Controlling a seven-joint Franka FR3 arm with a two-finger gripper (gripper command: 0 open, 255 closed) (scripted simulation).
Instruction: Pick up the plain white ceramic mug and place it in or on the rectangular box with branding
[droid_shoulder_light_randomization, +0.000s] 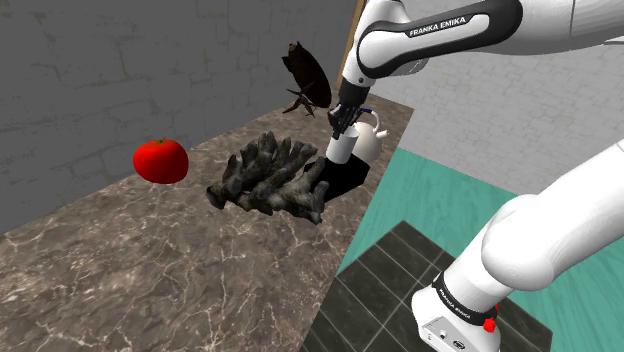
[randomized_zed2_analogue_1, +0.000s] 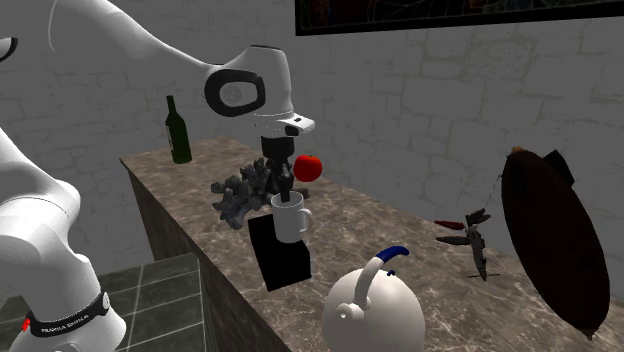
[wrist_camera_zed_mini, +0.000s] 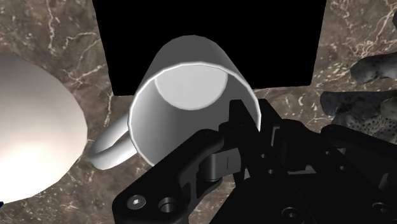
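The white mug (randomized_zed2_analogue_1: 290, 218) stands upright over the far end of a flat black box (randomized_zed2_analogue_1: 280, 258) that lies at the counter's edge. My black gripper (randomized_zed2_analogue_1: 284, 190) comes down from above and is shut on the mug's rim, opposite the handle. In the wrist view, one finger (wrist_camera_zed_mini: 238, 121) reaches inside the mug (wrist_camera_zed_mini: 184, 95), and the black box (wrist_camera_zed_mini: 210, 25) lies beneath the mug's base. The shoulder view shows the mug (droid_shoulder_light_randomization: 341, 148) under the gripper (droid_shoulder_light_randomization: 343, 125), above the box (droid_shoulder_light_randomization: 345, 180). Whether the base touches the box I cannot tell.
A white teapot (randomized_zed2_analogue_1: 375, 310) stands close beside the box. A grey coral-like lump (droid_shoulder_light_randomization: 270, 178) lies on its other side, with a red tomato (droid_shoulder_light_randomization: 160, 160) beyond. A green bottle (randomized_zed2_analogue_1: 179, 132), a dark oval object (randomized_zed2_analogue_1: 555, 240) and a small dark figure (randomized_zed2_analogue_1: 472, 240) also stand on the marble counter (droid_shoulder_light_randomization: 150, 270).
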